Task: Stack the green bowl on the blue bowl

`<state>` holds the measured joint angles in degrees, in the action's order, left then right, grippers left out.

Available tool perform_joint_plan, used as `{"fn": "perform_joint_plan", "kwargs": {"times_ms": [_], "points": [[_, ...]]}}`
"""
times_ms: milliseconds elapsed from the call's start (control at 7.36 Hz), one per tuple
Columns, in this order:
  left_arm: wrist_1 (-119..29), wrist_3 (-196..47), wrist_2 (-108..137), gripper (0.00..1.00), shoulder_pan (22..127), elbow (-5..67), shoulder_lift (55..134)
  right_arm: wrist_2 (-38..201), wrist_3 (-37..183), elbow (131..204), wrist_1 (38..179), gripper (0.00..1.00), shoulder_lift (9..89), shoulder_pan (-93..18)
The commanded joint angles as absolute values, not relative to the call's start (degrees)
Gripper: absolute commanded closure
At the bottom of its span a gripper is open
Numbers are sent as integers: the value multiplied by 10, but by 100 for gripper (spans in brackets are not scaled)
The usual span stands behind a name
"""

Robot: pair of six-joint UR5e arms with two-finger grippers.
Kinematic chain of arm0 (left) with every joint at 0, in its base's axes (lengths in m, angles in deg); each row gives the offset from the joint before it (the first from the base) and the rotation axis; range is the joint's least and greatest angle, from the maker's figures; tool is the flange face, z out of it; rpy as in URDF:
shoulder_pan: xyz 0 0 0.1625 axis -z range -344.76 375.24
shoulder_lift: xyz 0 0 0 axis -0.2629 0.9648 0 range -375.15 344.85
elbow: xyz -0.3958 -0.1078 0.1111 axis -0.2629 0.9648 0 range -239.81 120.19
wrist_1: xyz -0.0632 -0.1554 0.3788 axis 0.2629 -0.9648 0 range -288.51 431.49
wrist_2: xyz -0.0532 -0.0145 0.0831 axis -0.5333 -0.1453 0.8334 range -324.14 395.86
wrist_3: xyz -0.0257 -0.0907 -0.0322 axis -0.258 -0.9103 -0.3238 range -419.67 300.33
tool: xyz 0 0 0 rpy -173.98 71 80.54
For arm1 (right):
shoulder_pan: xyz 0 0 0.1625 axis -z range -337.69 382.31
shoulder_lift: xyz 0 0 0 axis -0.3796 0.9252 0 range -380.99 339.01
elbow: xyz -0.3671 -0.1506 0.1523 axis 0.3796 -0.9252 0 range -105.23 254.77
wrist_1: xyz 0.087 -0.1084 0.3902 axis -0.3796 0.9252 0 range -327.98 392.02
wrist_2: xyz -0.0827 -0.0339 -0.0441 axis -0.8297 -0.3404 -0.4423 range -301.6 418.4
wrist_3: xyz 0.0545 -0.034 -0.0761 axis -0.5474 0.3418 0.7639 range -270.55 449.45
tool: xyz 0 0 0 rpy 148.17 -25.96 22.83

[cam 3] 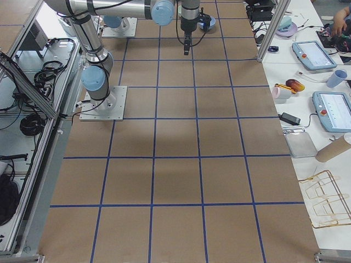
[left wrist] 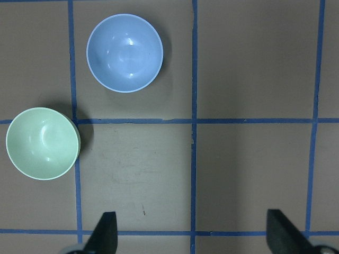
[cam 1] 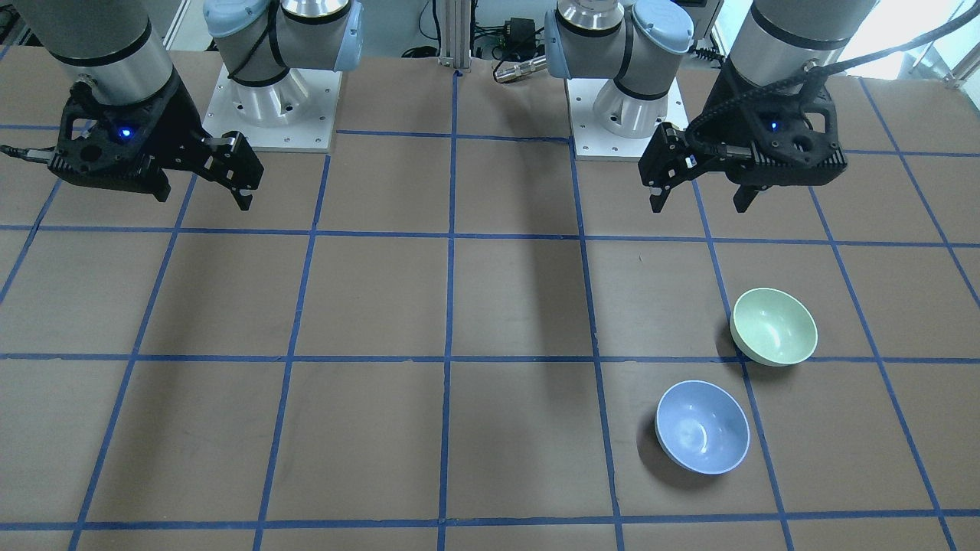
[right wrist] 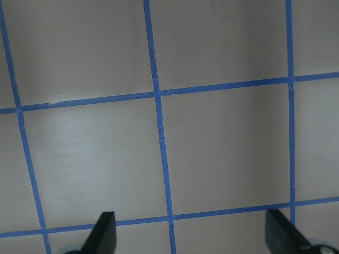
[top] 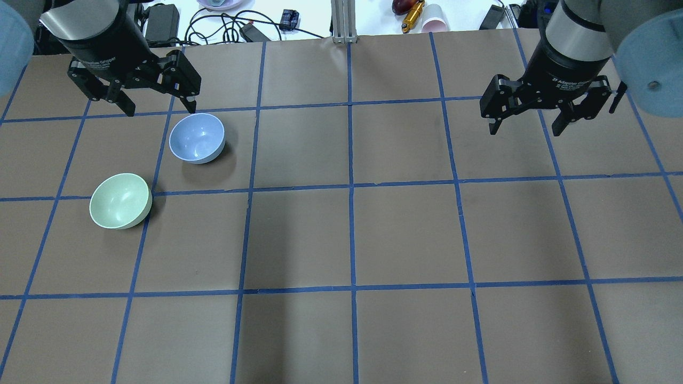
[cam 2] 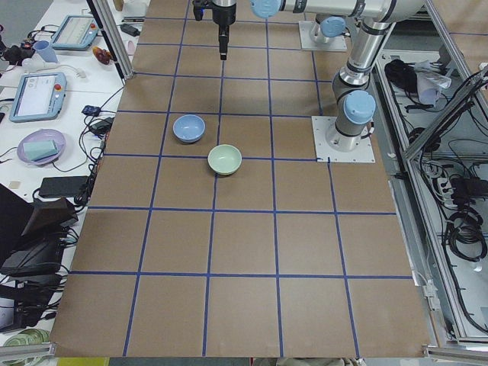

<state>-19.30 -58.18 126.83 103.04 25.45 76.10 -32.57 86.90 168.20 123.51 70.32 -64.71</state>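
Note:
The green bowl [cam 1: 773, 326] stands upright on the brown table on my left side; it also shows in the overhead view [top: 120, 201] and the left wrist view [left wrist: 42, 143]. The blue bowl [cam 1: 702, 427] stands upright about one bowl's width from it, farther from my base [top: 196, 138] [left wrist: 125, 53]. The bowls do not touch and both are empty. My left gripper [top: 159, 110] [cam 1: 698, 205] hangs open and empty above the table, off to the side of both bowls. My right gripper [top: 525, 131] [cam 1: 203, 197] hangs open and empty on the other side of the table.
The table [top: 352, 234] is brown paper with a blue tape grid. The two arm bases [cam 1: 268, 107] [cam 1: 628, 115] stand at my edge. Cables, a pink cup [top: 435, 24] and a metal post [top: 344, 21] lie beyond the far edge.

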Motion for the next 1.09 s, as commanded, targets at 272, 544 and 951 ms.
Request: {"fn": "perform_joint_plan", "kwargs": {"times_ms": [272,544,951], "points": [[-193,-582,1268,0,1030,256,761,-326,869,1682,1235,0,703,-647],[-193,-581,1268,0,1030,256,761,-326,869,1682,1235,0,703,-647],[-193,-578,1267,0,1021,254,762,-326,869,1682,1235,0,703,-647]]}}
